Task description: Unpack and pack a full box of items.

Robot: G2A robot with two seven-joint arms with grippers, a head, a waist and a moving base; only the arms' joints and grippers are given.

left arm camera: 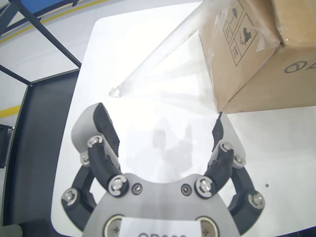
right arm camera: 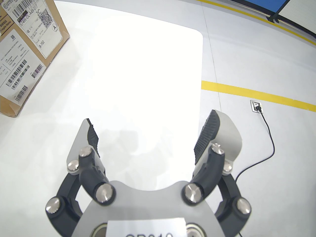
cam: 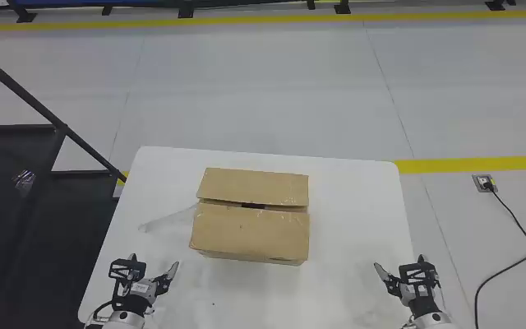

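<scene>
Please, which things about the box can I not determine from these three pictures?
1. Contents of the cardboard box: top view, hidden by its closed flaps.
2. The box's far side: top view, hidden by the box itself.
3. Upper end of the clear tape strip: left wrist view, cut off by the picture's edge.
4. Box's top: right wrist view, cut off.

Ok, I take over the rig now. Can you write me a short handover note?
Both open and empty: left gripper, right gripper, at the near edge of the table, apart from the box.
The box sits mid-table, flaps down, narrow gap at the seam.
A clear tape strip trails loose from it on the left gripper's side.
Done: tape seemingly part-peeled.
Left: open flaps, unpack, repack.
</scene>
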